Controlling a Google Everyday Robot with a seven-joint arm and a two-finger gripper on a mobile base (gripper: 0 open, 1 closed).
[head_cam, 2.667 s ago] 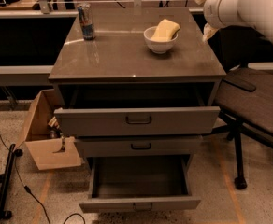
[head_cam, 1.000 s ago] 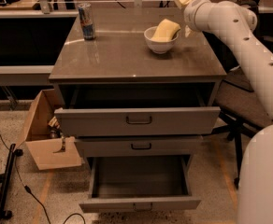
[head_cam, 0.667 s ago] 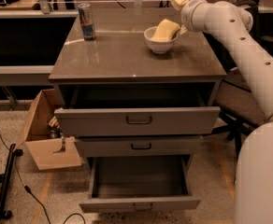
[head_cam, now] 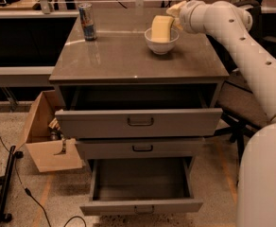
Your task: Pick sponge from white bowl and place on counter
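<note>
Grey-brown and glossy, the table (head_cam: 128,58) is filling the middle of the view, sitting on top of a grey cabinet with three drawers. The white bowl (head_cam: 161,45) is resting toward the table's far right part, and the sponge (head_cam: 161,28) is standing on end inside it, poking well above the rim and leaning slightly. A can (head_cam: 87,21) is standing upright near the far left corner, well apart from the bowl.

The white arm (head_cam: 244,46) is reaching in from the right, bending over the table's far right corner. Its claw (head_cam: 175,8) is gripping the sponge's upper right edge, above the bowl's far side. The claw is partly closed, touching the sponge.

Below, the top drawer (head_cam: 139,122) is hanging partly open, the middle drawer (head_cam: 139,148) is sticking out only a little, and the bottom drawer (head_cam: 141,186) is sitting pulled far out. A cardboard box (head_cam: 46,143) is lying open on the floor left of the cabinet, with a black cable (head_cam: 20,174) trailing beside it.
</note>
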